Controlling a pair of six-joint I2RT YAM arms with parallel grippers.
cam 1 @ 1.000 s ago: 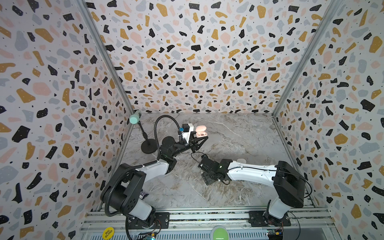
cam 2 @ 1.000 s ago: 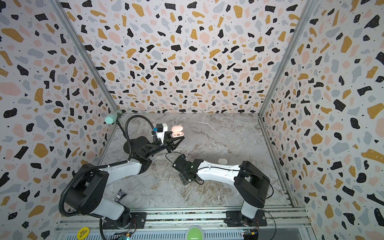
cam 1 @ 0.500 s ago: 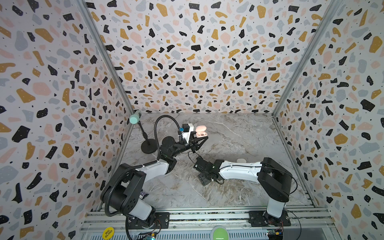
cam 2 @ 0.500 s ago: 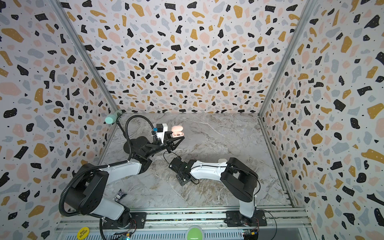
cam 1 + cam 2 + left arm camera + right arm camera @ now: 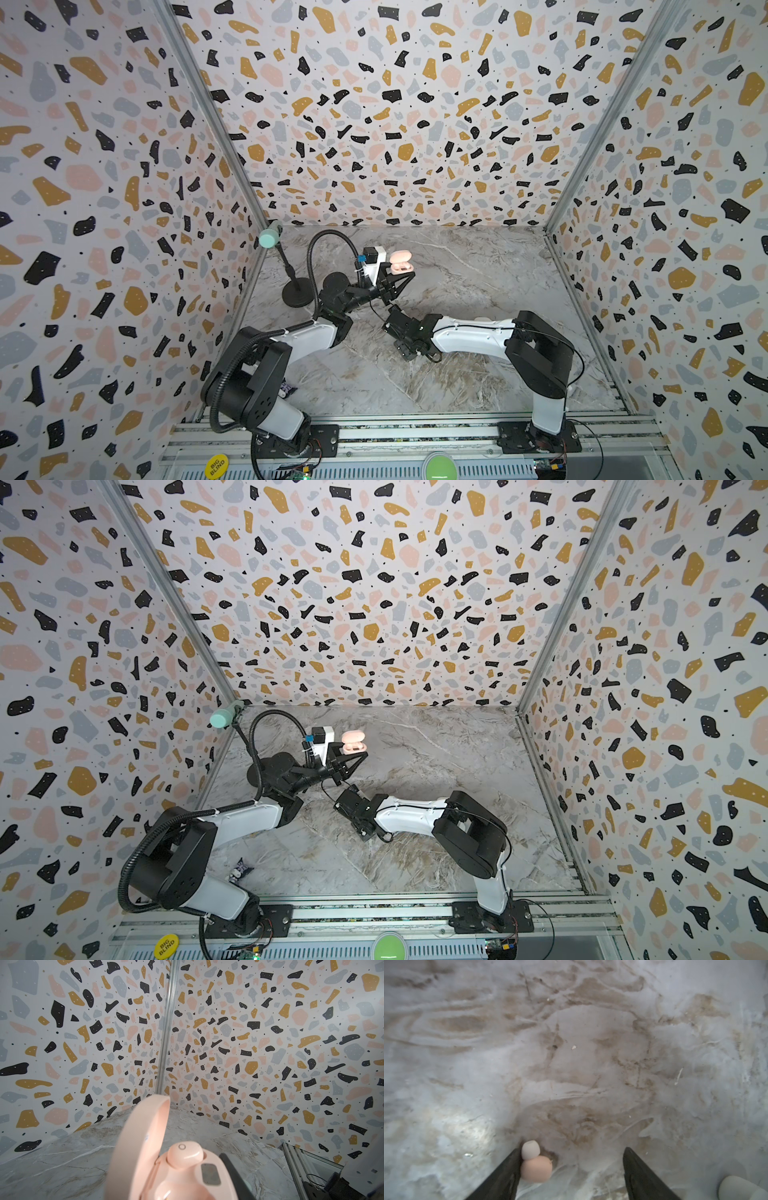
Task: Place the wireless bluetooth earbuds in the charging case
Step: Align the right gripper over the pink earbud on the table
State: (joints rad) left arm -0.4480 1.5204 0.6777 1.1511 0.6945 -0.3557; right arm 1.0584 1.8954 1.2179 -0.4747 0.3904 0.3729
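**Pink earbud is lying beside an open claw while its case is hanging above the desk**

A pink earbud, with its white tip pointing away from the wrist camera, is lying on the marble desk around the middle, somewhat toward the left edge. It is resting against the inner face of one finger of the right gripper. That gripper's jaws are standing wide apart and gripping nothing, and the opposite finger is sitting well clear of the bud. The right arm is reaching low across the desk from the right end of the front edge.

Farther back, near the middle from left to right, the left gripper is clamping tight on the base of the pink charging case and holding it above the desk, as both top views are showing. The case's lid is standing open. A second pink earbud is sitting in one well, beside a small dark panel.

A white rounded object is showing at the rim of the right wrist view, too cropped to identify. A black stand with a mint-green top is standing near the desk's left edge, close to the back-left corner.
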